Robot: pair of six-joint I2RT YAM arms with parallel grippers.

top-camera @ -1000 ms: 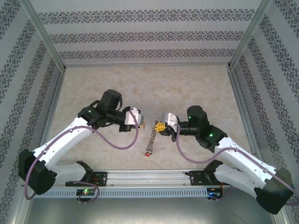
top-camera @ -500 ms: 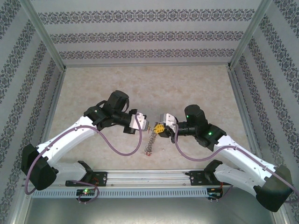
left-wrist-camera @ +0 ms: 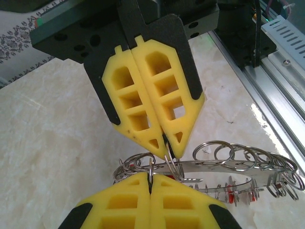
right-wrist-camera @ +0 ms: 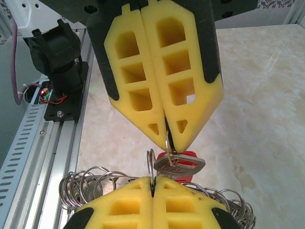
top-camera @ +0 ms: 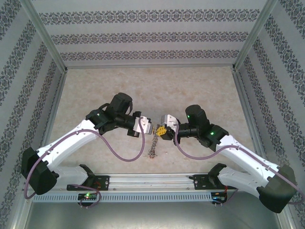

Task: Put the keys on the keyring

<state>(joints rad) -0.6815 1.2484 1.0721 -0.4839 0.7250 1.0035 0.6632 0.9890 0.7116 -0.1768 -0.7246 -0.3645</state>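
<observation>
In the top view my left gripper [top-camera: 150, 128] and right gripper [top-camera: 161, 132] meet tip to tip above the table. The right gripper [right-wrist-camera: 152, 180] is shut on a wire loop of the keyring [left-wrist-camera: 217, 167]. This is a grey metal band strung with several small rings and keys [left-wrist-camera: 238, 193], some with red tags, and the bunch [top-camera: 153, 145] is held up clear of the table. The left gripper [right-wrist-camera: 167, 138] is shut on a thin small ring carrying a silver key [right-wrist-camera: 180, 165] with a red tag. That ring stands right beside the keyring's loop [right-wrist-camera: 151, 164].
An aluminium rail [top-camera: 152, 180] runs along the near table edge, close below the bunch. The left arm's base [right-wrist-camera: 59, 47] sits on it. Patterned walls and metal posts [top-camera: 57, 67] close in the marble-look tabletop [top-camera: 152, 90].
The left gripper has swung right and the right gripper has edged left, so the tips now meet. The bunch moved slightly with the right gripper.
</observation>
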